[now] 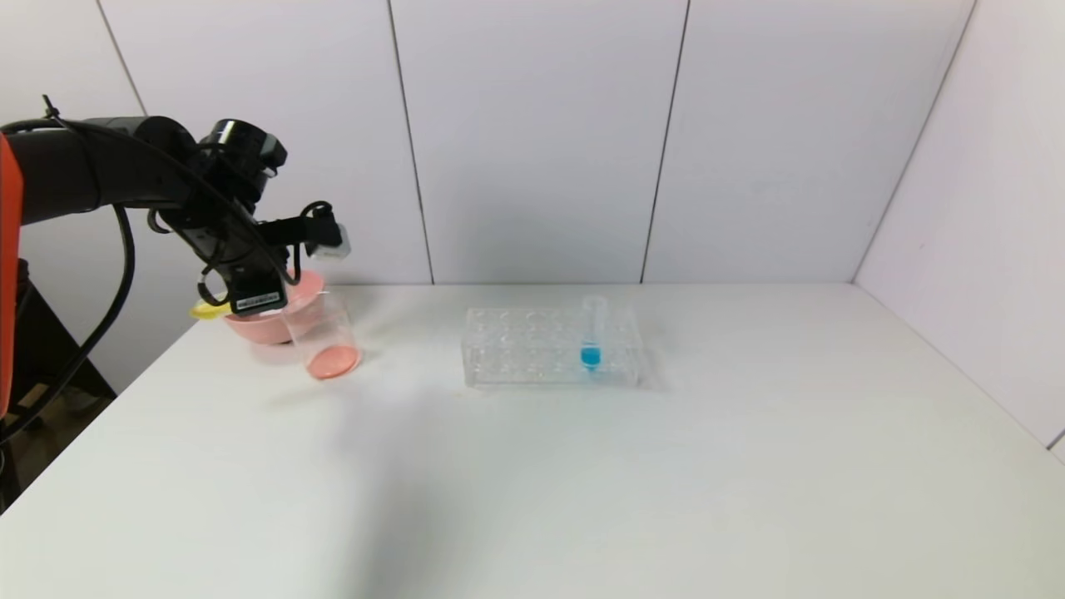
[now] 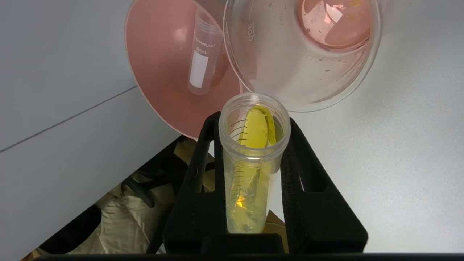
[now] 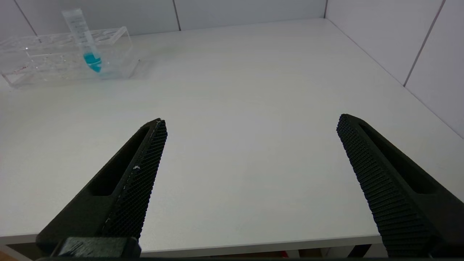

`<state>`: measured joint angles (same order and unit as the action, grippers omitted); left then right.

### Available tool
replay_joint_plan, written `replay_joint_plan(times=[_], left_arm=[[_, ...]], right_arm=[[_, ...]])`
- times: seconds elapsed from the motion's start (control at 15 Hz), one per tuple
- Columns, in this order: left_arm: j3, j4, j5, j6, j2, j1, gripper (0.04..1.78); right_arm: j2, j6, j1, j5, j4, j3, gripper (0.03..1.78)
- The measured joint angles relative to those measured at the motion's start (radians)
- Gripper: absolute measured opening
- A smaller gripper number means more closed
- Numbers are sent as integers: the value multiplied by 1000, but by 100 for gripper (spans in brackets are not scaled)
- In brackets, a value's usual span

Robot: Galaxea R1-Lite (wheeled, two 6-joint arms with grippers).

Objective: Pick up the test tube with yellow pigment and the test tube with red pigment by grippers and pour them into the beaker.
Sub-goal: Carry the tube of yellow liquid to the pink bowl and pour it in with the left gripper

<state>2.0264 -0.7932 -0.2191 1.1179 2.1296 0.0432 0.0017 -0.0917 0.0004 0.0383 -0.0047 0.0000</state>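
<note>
L gripper (image 2: 250, 159) pinches our yellow tube (image 2: 253, 145), long axis tipped mouth-first toward beaker (image 2: 301, 54) rim just ahead. R gripper (image 3: 250, 152) spread wide, parked.

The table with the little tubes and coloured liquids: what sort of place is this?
Probably a mock chemistry bench in a robot lab: a clear tube rack, a beaker holding reddish liquid, plain white partition walls.

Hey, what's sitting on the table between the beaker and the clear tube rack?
Nothing. In the head view the table is bare between the beaker and the tube rack.
</note>
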Motion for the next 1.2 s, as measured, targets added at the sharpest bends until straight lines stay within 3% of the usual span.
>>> replay_joint_plan(times=[1.2], left_arm=[[0,-35,-320,-1,33,105,44]], right_arm=[[0,0,0,0,0,0,171]])
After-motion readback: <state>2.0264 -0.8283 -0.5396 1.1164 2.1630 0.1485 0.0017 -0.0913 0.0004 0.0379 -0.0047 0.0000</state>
